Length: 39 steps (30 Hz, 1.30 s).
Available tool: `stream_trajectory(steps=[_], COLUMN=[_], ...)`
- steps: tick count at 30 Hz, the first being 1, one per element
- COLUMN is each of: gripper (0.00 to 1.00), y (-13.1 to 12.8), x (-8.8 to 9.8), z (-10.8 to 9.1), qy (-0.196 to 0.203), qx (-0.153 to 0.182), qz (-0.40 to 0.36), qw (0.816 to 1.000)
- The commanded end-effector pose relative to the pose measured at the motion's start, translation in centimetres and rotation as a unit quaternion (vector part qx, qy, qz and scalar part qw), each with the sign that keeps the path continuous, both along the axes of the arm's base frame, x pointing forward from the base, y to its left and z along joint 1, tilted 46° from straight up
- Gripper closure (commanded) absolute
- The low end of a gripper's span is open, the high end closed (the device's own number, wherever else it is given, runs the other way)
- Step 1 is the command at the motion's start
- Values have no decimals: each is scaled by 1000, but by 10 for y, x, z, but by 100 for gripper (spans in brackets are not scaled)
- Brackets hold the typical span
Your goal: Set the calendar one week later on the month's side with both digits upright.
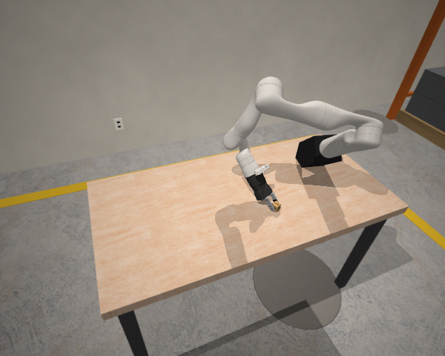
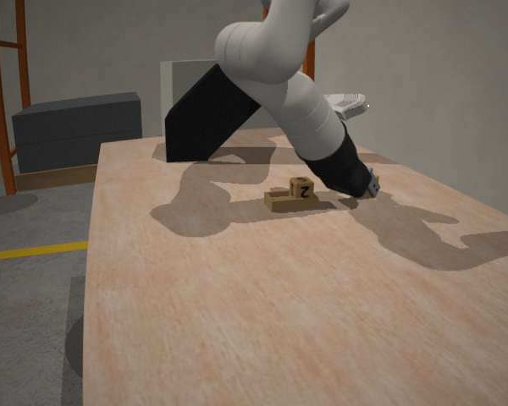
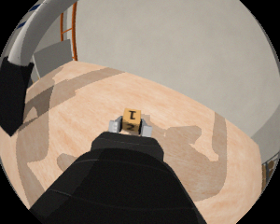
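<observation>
1. Hand (image 3: pixel 132 127) pinches one cube (image 3: pixel 133 119), low near the table (image 2: pixel 245 283), just beside the tray (image 2: pixel 284 203); a dark mark shows on its face.
2. Second cube (image 2: pixel 302 187) stands in the tray's right half, "2" facing the exterior camera.
3. Tray's left half holds nothing.

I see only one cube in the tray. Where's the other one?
The other cube is between the gripper's fingers, low over the table, right of the tray in the exterior view.
</observation>
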State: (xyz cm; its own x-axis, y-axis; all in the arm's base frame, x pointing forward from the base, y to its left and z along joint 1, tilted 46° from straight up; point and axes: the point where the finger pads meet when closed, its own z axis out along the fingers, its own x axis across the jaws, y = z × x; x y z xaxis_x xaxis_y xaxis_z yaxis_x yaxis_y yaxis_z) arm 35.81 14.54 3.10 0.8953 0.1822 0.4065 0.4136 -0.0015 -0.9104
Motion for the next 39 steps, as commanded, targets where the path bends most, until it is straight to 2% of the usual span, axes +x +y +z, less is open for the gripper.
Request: stream_trajectory(steps=[1,27,28,30,31,33,34,36,37,39], gripper=[43,43,37,37,31,31,25,25,19,19], y=[10,10,10,10,10,10,10,10,10,10], x=[5,5,5,5,5,5,5,5,5,5], z=[-10,-10,-10,-10,-10,-10,-10,-10,-10,-10], qy=[-5,-5,-5,-5,-5,-5,-5,-5,-5,-5], qx=[-7,-7,-7,-7,-7,-7,-7,-7,-7,-7], qz=[-2,-2,-2,-2,-2,-2,-2,-2,-2,-2], qw=[1000,1000,1000,1000,1000,1000,1000,1000,1000,1000])
